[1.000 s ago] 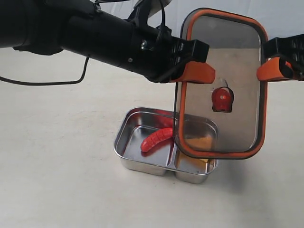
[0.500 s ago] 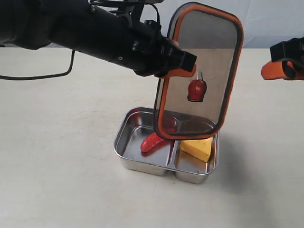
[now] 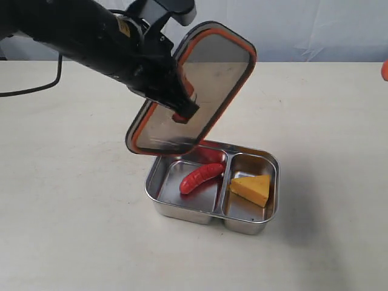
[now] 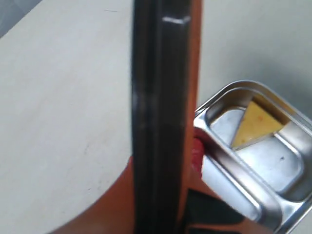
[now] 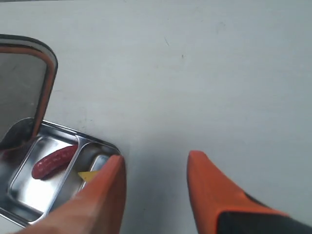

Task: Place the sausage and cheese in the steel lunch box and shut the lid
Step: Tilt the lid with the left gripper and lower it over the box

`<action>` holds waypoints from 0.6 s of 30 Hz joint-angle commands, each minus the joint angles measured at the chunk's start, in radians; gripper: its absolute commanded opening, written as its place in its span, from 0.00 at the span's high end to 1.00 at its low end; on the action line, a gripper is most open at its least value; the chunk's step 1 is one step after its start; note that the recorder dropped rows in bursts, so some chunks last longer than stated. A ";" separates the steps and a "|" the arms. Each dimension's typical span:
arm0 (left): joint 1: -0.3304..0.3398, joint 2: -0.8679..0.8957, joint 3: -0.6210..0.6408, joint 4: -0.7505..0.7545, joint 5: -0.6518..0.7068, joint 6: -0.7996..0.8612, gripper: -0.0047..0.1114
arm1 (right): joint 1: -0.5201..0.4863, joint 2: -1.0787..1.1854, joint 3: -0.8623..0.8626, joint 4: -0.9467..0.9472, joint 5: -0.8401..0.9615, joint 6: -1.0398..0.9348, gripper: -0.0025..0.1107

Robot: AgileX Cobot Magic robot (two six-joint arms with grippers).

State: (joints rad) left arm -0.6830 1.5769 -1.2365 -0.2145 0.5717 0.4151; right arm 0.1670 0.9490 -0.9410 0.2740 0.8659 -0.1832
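Note:
The steel lunch box (image 3: 177,211) rests on the table. Its left compartment holds the red sausage (image 3: 202,177) and its right one the yellow cheese (image 3: 251,188). My left gripper (image 3: 182,111) is shut on the dark, orange-rimmed lid (image 3: 212,73). The lid hangs tilted above the box's back left corner, not touching it. The left wrist view shows the lid (image 4: 161,107) edge-on, with the cheese (image 4: 256,124) and box (image 4: 229,163) beyond it. My right gripper (image 5: 155,163) is open and empty over bare table, to the right of the box (image 5: 63,130). The sausage (image 5: 53,162) shows there too.
The tabletop (image 3: 73,230) is pale and bare around the box. A black cable (image 3: 36,90) trails at the far left behind the left arm. Only an orange tip of the right gripper (image 3: 385,70) shows at the exterior view's right edge.
The left arm has carried the lid leftward and tipped it from nearly upright towards flat, uncovering the cheese. The right gripper has drawn back to the right edge.

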 commanded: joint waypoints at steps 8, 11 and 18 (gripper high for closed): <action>-0.212 -0.026 0.000 0.715 0.051 -0.274 0.96 | -0.003 -0.010 -0.001 -0.048 -0.007 0.025 0.62; -0.290 -0.015 0.000 0.887 0.110 -0.360 0.96 | -0.003 -0.010 -0.001 -0.048 -0.007 0.025 0.62; -0.407 0.067 0.000 0.997 0.193 -0.396 0.96 | -0.003 -0.010 -0.001 -0.048 0.008 0.026 0.62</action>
State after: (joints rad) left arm -1.0441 1.6106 -1.2365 0.7358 0.7539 0.0383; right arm 0.1670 0.9451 -0.9410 0.2347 0.8746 -0.1590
